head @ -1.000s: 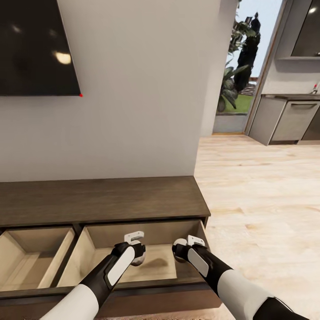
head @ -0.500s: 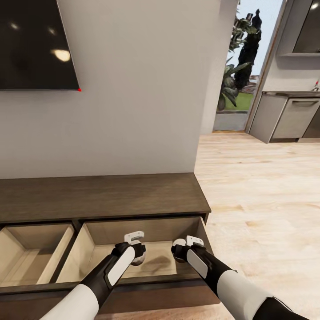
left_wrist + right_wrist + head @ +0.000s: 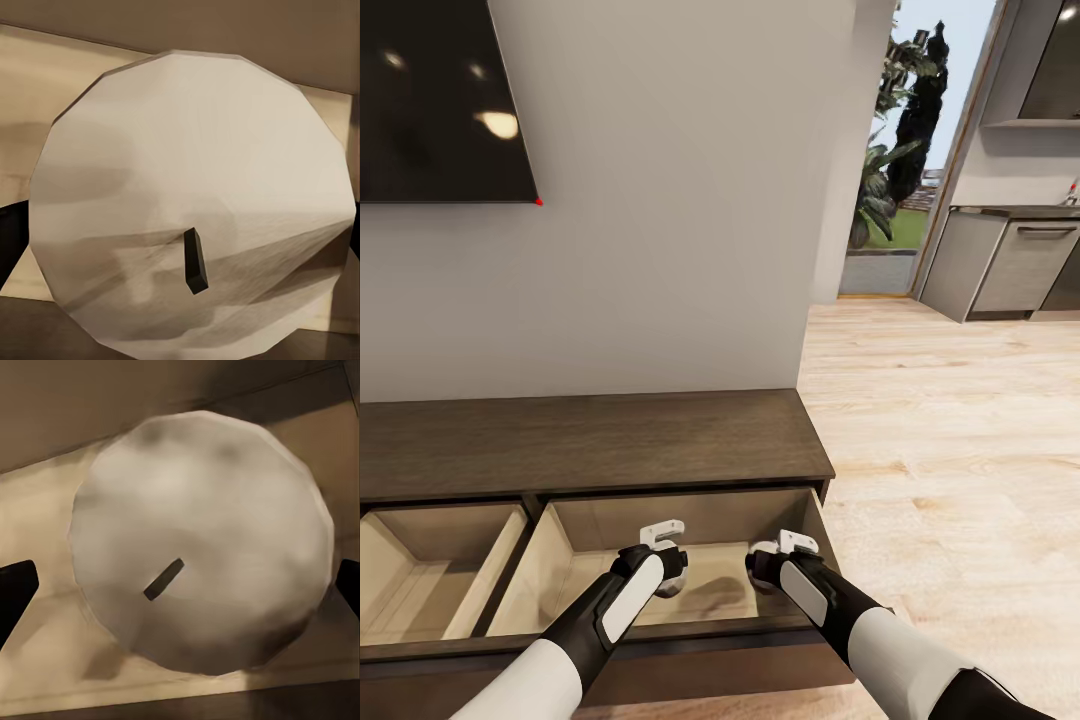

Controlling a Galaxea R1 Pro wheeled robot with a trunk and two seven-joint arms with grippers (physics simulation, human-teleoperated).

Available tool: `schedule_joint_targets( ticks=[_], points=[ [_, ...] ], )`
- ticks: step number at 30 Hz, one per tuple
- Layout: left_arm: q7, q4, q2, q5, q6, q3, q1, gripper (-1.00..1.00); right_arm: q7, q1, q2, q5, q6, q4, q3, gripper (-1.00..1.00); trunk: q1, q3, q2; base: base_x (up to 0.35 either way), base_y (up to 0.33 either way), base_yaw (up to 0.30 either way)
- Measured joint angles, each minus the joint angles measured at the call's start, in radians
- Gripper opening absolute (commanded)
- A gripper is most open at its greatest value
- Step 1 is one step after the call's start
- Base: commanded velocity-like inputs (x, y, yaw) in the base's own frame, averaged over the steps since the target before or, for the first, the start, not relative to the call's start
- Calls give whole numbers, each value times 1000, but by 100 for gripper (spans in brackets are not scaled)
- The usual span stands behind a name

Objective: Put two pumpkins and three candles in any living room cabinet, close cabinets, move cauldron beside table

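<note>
Pale wall and a dark wall-mounted screen [image 3: 440,100] in the upper left of the head view back the long dark-brown cabinet [image 3: 590,440], whose two drawers stand pulled open along the lower edge of the frame, their light wooden interiors bare where they show. Over the right-hand drawer [image 3: 700,590], in the lower centre, both arms reach forward side by side. At the left gripper [image 3: 665,560] a rounded pale candle [image 3: 672,578] sits just under the white bracket at the wrist; at the right gripper [image 3: 775,560] a second pale candle [image 3: 763,560] shows at the tip, near the drawer's right wall. From the head camera the fingers themselves cannot be made out. Each wrist camera settles that: in the left wrist view the beige candle [image 3: 195,202], seen end-on with its short dark wick, sits between two dark fingertips [image 3: 11,240] at the frame's edges, pinched between them, with the drawer's light floor behind. The right wrist view has the other candle [image 3: 202,540], wick toward the lens, loose between opened dark fingertips [image 3: 15,589], above the drawer's wooden floor. Light plank flooring [image 3: 940,430] runs to grey kitchen cupboards [image 3: 1010,265] in the upper right.
</note>
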Motion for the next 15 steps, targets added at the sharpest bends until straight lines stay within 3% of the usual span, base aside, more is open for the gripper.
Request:
schedule_joint_targets(
  ticks=[5,6,15],
  points=[
    [0,0,0,0,0,0,0,-100,0,0,-1,0,0,0,0,100,0,0,0,0,0,0],
    [0,0,0,0,0,0,0,100,0,0,-1,0,0,0,0,100,0,0,0,0,0,0],
    [0,0,0,2,0,0,0,100,0,0,-1,0,0,0,0,100,0,0,0,0,0,0]
  ],
)
